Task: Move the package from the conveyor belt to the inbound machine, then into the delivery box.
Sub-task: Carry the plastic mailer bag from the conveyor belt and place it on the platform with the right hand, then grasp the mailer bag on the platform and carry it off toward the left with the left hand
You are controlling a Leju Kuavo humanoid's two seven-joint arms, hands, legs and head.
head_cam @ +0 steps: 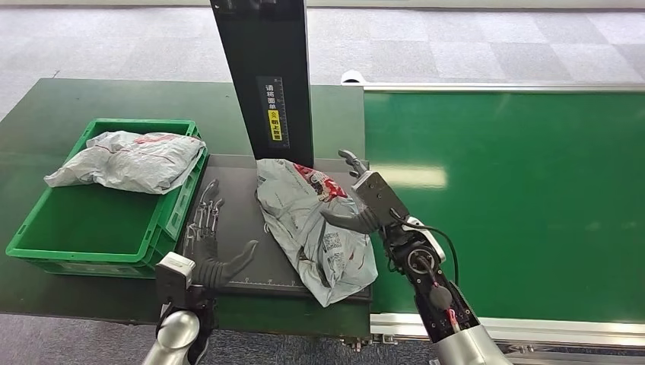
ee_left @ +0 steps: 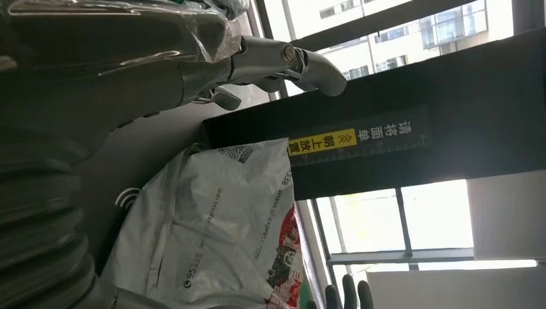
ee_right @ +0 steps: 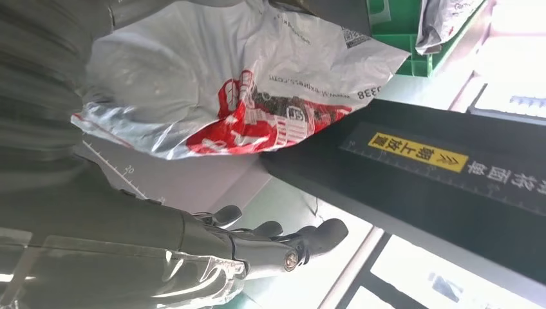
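A crumpled grey-white package (head_cam: 312, 228) with red print lies on the dark plate (head_cam: 236, 182) of the inbound machine, at the foot of its black column (head_cam: 266, 68). The package's near end hangs over the plate's front right corner. My right hand (head_cam: 361, 201) is at the package's right edge with its fingers spread and the thumb reaching onto the bag; it grips nothing. My left hand (head_cam: 205, 236) hovers over the plate left of the package, fingers apart and holding nothing. The wrist views show the package (ee_left: 212, 238) (ee_right: 225, 84) beyond my left hand (ee_left: 193, 71) and my right hand (ee_right: 212, 244).
A green delivery box (head_cam: 46, 236) stands left of the plate with another grey package (head_cam: 129, 160) resting over its far rim. The green conveyor belt (head_cam: 517, 205) stretches to the right. The column carries a yellow label (head_cam: 277, 122).
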